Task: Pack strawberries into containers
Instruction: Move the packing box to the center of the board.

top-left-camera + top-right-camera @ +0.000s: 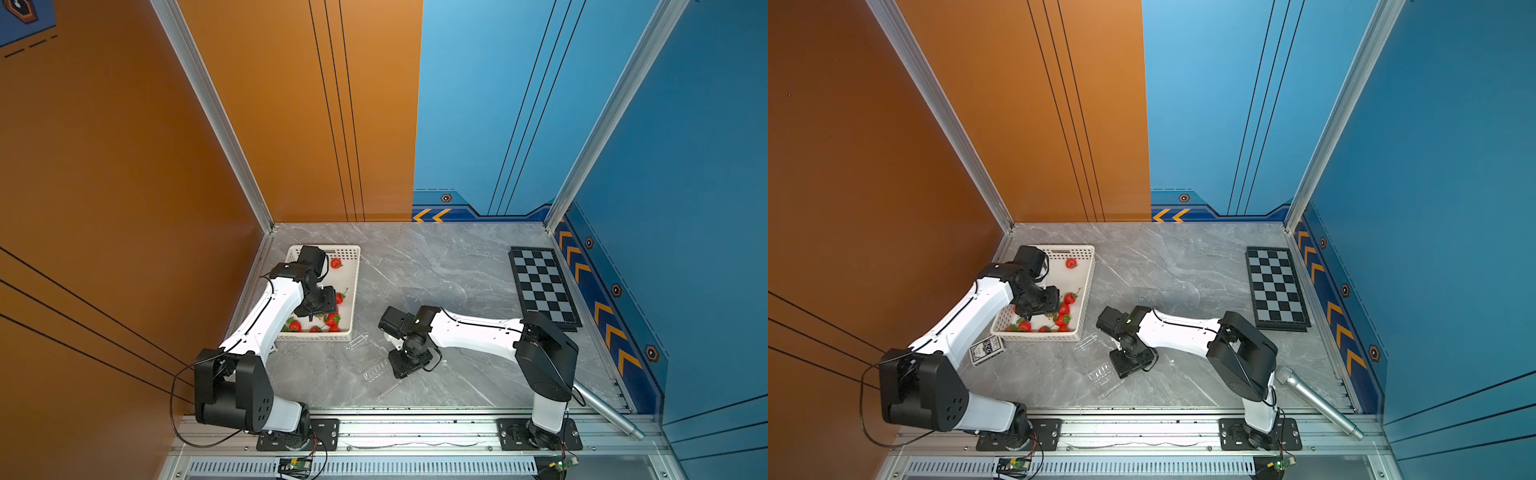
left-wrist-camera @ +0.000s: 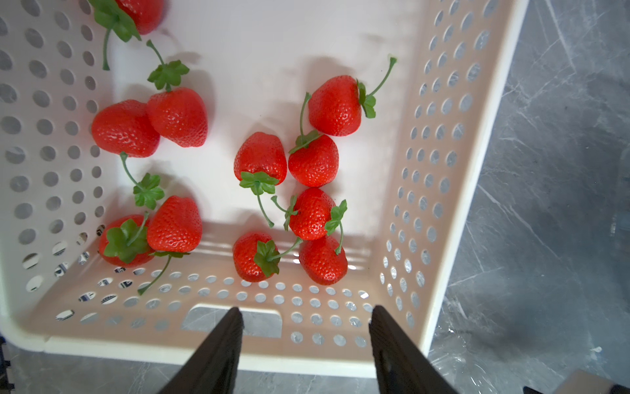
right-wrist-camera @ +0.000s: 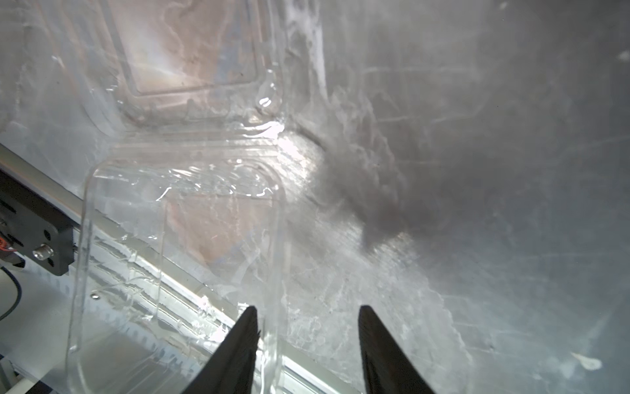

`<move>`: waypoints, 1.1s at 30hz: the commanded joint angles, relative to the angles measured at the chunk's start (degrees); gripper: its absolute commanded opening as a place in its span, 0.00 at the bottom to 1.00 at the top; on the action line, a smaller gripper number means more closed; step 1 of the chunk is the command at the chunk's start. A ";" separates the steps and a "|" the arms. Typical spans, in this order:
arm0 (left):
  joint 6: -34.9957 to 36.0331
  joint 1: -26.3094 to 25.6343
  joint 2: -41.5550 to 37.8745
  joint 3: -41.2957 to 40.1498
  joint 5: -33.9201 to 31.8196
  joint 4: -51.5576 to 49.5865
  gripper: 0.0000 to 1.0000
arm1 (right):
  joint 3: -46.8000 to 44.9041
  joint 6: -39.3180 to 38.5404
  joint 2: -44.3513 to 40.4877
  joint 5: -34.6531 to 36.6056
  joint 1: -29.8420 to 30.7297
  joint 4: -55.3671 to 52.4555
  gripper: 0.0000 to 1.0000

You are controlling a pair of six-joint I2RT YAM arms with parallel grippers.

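Observation:
Several red strawberries (image 2: 260,158) with green caps lie in the white perforated basket (image 1: 354,286), seen in both top views (image 1: 1064,309). My left gripper (image 2: 305,317) hangs open above the basket's near wall, holding nothing; it also shows in both top views (image 1: 316,309). A clear clamshell container (image 3: 180,238) lies open and empty on the marble table (image 1: 374,365) (image 1: 1100,372). My right gripper (image 3: 306,314) stands astride its side wall. One finger (image 3: 243,337) touches the wall and the other stands apart. In both top views this gripper (image 1: 405,368) sits right of the container.
A folded chessboard (image 1: 542,289) lies at the right back. A silver microphone (image 1: 1316,401) rests at the front right edge. A card deck (image 1: 986,350) lies in front of the basket, beside the left arm. Walls close in the left, back and right sides.

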 commanded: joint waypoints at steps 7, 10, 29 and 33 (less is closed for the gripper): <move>-0.80 -0.53 -0.93 -0.60 0.27 -0.48 0.62 | -3.19 -1.67 2.46 -0.82 -0.92 -1.57 0.39; -0.80 -0.59 -0.93 -0.67 0.10 -0.48 0.62 | -3.36 -2.03 3.44 0.03 -1.64 -1.64 0.36; -2.36 -1.23 1.64 -0.80 -1.98 -0.46 0.62 | -3.93 -5.45 7.07 3.64 -12.46 0.94 0.27; -2.80 -1.60 4.26 0.46 -2.54 0.61 0.62 | -3.83 -6.01 8.20 3.79 -14.05 1.83 0.26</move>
